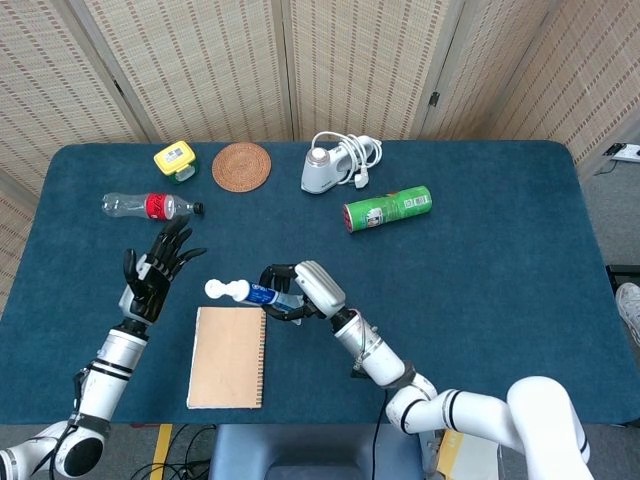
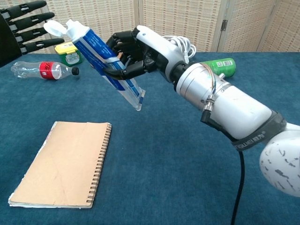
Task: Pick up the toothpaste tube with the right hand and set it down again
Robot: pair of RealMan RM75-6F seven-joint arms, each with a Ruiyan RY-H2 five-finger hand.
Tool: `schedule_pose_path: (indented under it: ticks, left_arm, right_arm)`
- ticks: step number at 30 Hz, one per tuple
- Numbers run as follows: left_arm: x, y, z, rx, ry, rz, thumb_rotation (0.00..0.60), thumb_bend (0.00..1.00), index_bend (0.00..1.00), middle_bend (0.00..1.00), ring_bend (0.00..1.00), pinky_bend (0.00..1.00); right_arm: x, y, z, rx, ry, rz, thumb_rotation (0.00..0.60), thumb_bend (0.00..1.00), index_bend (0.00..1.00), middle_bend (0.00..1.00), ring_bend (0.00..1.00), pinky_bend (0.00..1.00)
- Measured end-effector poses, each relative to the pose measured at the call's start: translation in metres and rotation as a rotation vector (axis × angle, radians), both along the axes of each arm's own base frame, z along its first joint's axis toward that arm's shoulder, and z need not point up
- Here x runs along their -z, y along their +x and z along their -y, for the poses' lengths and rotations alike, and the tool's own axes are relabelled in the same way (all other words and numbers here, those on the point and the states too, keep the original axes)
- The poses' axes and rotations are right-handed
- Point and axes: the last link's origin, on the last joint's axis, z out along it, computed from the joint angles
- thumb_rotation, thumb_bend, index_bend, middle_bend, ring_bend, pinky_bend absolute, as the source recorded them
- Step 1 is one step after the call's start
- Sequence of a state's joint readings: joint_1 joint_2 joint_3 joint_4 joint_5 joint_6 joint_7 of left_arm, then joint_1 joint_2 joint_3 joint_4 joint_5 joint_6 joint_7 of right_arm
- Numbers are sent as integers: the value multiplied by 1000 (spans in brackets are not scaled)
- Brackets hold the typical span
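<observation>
My right hand (image 1: 298, 290) (image 2: 131, 54) grips a blue and white toothpaste tube (image 1: 245, 293) (image 2: 99, 58) around its middle and holds it in the air above the table. The tube is tilted, its white flip cap (image 1: 216, 289) (image 2: 55, 29) pointing up and left, its flat crimped end (image 2: 137, 102) pointing down. My left hand (image 1: 158, 270) (image 2: 21, 26) is raised just left of the cap, fingers spread, holding nothing.
A tan spiral notebook (image 1: 229, 356) (image 2: 63, 163) lies below the tube. At the back stand a plastic bottle with a red label (image 1: 152, 205), a yellow box (image 1: 174, 158), a round woven coaster (image 1: 241, 166), a white electric appliance with cable (image 1: 335, 163) and a green can on its side (image 1: 388, 209).
</observation>
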State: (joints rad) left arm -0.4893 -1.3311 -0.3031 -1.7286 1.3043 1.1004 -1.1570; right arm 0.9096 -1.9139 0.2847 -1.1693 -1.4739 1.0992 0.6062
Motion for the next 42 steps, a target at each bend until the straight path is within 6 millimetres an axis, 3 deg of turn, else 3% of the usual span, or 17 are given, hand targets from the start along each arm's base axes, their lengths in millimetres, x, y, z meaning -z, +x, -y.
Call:
schedule_pose_path:
  ticks: [9, 32, 42]
  left_arm:
    - [9, 15, -4, 24, -16, -13, 4, 95, 0, 14, 0, 214]
    - [12, 21, -8, 18, -34, -6, 2, 95, 0, 13, 0, 214]
    - [12, 20, -8, 80, 2, -123, 3, 95, 0, 14, 0, 214]
  right_arm:
    - [11, 20, -1, 0, -6, -2, 600, 461, 671, 607, 550, 558]
    - [33, 50, -4, 1, -66, -78, 600, 452, 713, 630, 600, 590]
    - [37, 58, -5, 25, -38, -114, 600, 453, 724, 638, 615, 608]
